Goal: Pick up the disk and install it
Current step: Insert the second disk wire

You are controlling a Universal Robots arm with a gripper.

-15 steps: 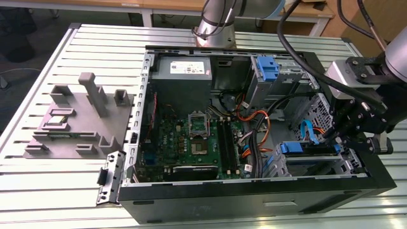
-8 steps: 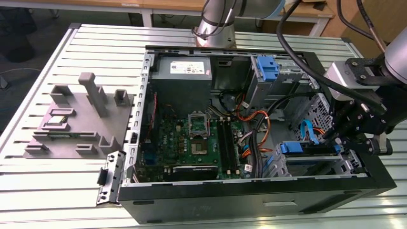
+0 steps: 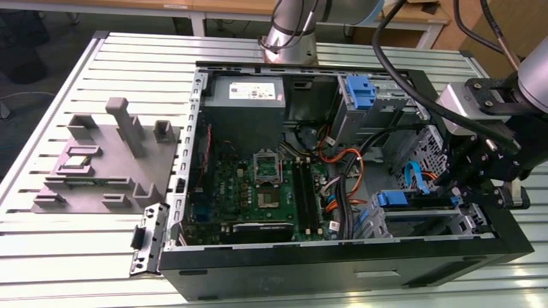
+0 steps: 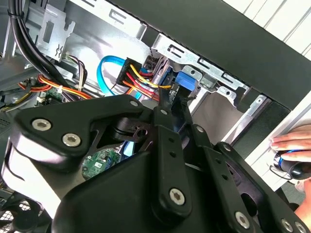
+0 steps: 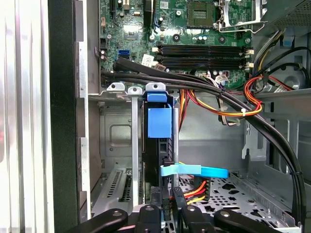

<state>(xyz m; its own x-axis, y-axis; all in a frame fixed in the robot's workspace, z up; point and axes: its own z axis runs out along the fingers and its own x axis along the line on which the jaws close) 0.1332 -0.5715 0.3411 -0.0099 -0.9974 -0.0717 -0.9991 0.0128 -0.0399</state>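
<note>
The disk (image 5: pixel 159 145) stands on edge in a slot of the metal drive cage (image 5: pixel 119 141) at the case's front corner, and its blue carrier bracket (image 5: pixel 159 122) faces the motherboard. In the exterior view the blue carrier (image 3: pixel 402 198) lies in the cage at the exterior view's lower right. My gripper (image 5: pixel 165 200) is at the disk's outer end with its fingers closed on the disk's edge. In the second wrist view my gripper (image 4: pixel 177 97) tapers to a point against the blue carrier (image 4: pixel 184 82).
A blue flat cable (image 5: pixel 194 171) and red-yellow power wires (image 5: pixel 197 187) run beside the disk's end. Thick black cables (image 5: pixel 209 87) cross above the cage. A second blue bracket (image 3: pixel 363 93) sits in the upper bay. A person's hand (image 4: pixel 291 143) is outside the case wall.
</note>
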